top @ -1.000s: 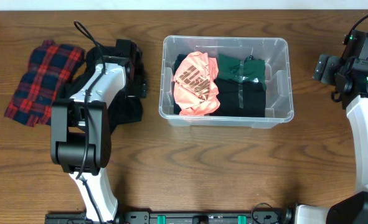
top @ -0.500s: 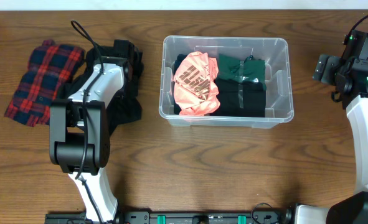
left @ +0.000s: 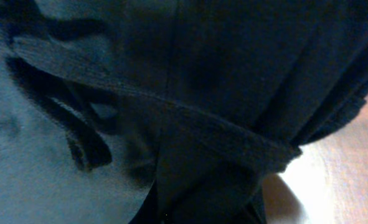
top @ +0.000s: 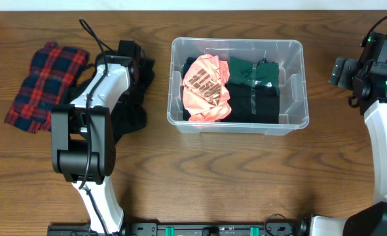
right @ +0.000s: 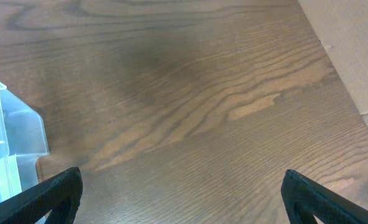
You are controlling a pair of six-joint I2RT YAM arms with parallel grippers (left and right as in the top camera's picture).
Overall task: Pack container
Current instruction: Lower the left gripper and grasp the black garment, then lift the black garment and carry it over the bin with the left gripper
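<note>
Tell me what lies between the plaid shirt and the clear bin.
The overhead view shows a black garment beside the plaid shirt, the left arm over it, then a bare strip of table up to the bin.

**Clear Bin, Lidless and Part-Filled**

The container [top: 239, 124] sat upright at mid-table, long side left to right. It was clear plastic with rounded corners and a thick rim. Inside lay a crumpled salmon-pink garment [top: 205, 88] at the left, with dark green cloth [top: 252, 72] and black cloth [top: 255, 105] beside it.
</note>
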